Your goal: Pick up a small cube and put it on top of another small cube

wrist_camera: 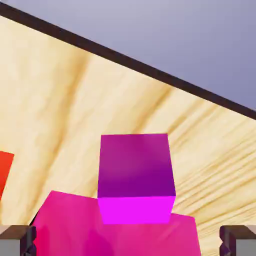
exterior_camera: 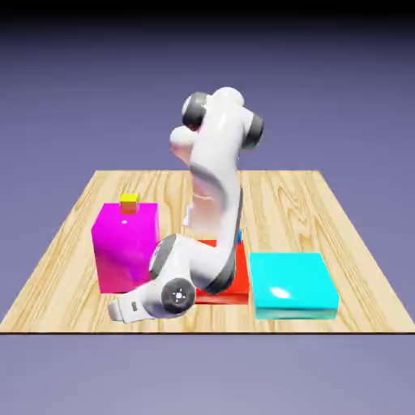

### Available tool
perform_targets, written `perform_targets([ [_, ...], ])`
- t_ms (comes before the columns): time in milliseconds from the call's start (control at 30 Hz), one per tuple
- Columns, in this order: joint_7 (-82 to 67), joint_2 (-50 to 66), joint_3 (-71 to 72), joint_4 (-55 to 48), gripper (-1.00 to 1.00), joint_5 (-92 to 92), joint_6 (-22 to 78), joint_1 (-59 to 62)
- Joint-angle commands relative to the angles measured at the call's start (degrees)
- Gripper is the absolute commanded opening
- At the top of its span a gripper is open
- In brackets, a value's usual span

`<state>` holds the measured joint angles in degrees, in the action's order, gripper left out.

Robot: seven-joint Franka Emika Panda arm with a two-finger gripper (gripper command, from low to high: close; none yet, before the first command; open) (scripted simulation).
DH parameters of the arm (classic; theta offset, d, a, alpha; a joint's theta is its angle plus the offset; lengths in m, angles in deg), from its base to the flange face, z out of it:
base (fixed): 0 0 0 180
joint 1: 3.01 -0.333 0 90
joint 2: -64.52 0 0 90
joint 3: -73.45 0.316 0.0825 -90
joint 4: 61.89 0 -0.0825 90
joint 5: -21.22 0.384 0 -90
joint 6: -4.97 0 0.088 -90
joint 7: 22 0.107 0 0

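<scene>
1. Exterior view: the white arm (exterior_camera: pixel 212 203) bends down over the wooden surface (exterior_camera: pixel 73 243); its hand sits low near the surface's front edge, pointing toward the exterior view's left.
2. The pincer (exterior_camera: pixel 118 309) is at the lower front corner of the large magenta block (exterior_camera: pixel 124 247); the fingers are too small to tell apart here.
3. A tiny cube with yellow top and orange sides (exterior_camera: pixel 129 202) sits on top of the large magenta block, near its back edge.
4. A red block (exterior_camera: pixel 235 280) lies to the exterior view's right of the large magenta block, mostly hidden by the arm; a flat cyan block (exterior_camera: pixel 292 284) lies beyond it, just beside.
5. The tiny purple cube cannot be found in this view.
6. Hand view: the tiny purple cube (wrist_camera: pixel 136 175) stands on top, at the far edge of the large magenta block that fills the bottom of the picture.
7. Two grey fingertips (wrist_camera: pixel 17 240) sit at opposite bottom corners, spread wide; pincer open, nothing held.
8. A red sliver shows at the left edge.
</scene>
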<state>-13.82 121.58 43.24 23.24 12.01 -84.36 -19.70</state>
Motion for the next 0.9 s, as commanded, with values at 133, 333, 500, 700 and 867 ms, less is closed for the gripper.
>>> perform_targets([
  [133, 0.7, 1.4, -0.2, 5.5, 0.00, -0.2, -5.9, 0.3],
  [333, 0.0, 1.0, -0.3, 1.0, -1.00, -0.1, -1.1, 0.0],
  [500, 7.1, -5.5, 8.3, 2.3, -1.00, -0.7, 1.5, 5.8],
  [700, 20.9, -17.4, 19.1, 10.3, -1.00, 2.7, 6.3, 13.0],
  [867, 32.8, -27.8, 25.5, 18.8, -1.00, 8.3, 12.7, 16.9],
])
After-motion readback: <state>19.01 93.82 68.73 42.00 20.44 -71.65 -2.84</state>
